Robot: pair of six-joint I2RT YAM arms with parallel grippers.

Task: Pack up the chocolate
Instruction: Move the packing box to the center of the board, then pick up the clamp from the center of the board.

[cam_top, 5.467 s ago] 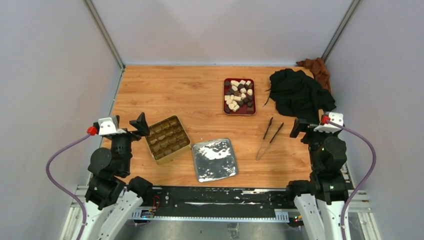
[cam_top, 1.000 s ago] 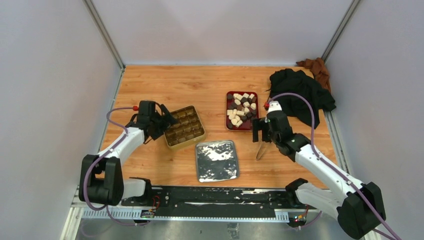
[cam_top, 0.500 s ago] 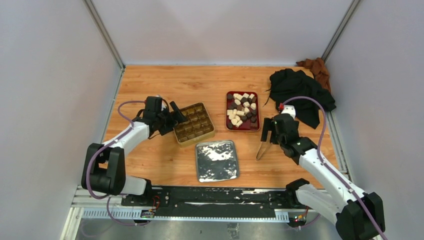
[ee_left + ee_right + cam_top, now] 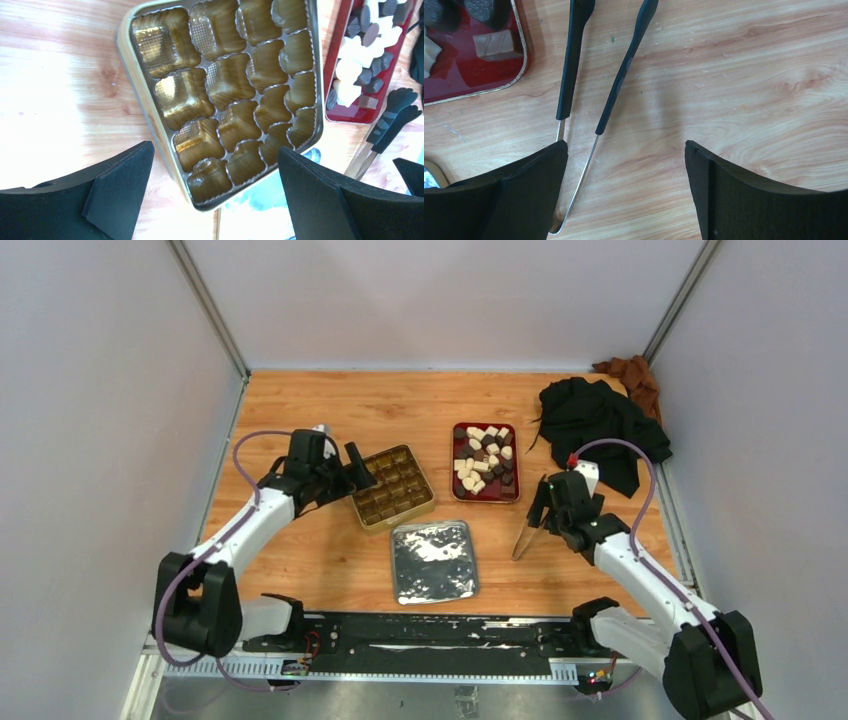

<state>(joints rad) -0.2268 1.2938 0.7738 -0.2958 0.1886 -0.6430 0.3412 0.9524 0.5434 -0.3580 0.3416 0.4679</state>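
The chocolate (image 4: 484, 459), cream-white and dark brown chunks, lies heaped in a red tray (image 4: 456, 492); it also shows in the left wrist view (image 4: 362, 50). A gold tin (image 4: 392, 486) with empty brown compartments (image 4: 227, 80) sits left of the tray. My left gripper (image 4: 355, 478) is open at the tin's left side, and its jaws straddle the tin's near corner (image 4: 215, 150). My right gripper (image 4: 548, 510) hangs open over the black-handled tongs (image 4: 569, 65), whose metal end lies by its left finger (image 4: 524, 190). Nothing is between its fingers (image 4: 625, 145).
A silver lid (image 4: 432, 560) lies in front of the tin, close to its corner (image 4: 260, 215). The tongs (image 4: 527, 530) lie right of the lid. A black cloth (image 4: 600, 425) and a brown cloth (image 4: 630, 375) are bunched at the back right corner.
Both arms came out from rest. Over the last second the left gripper slid the gold tin rightward, and the right gripper moved from the red tray's edge to above the tongs.
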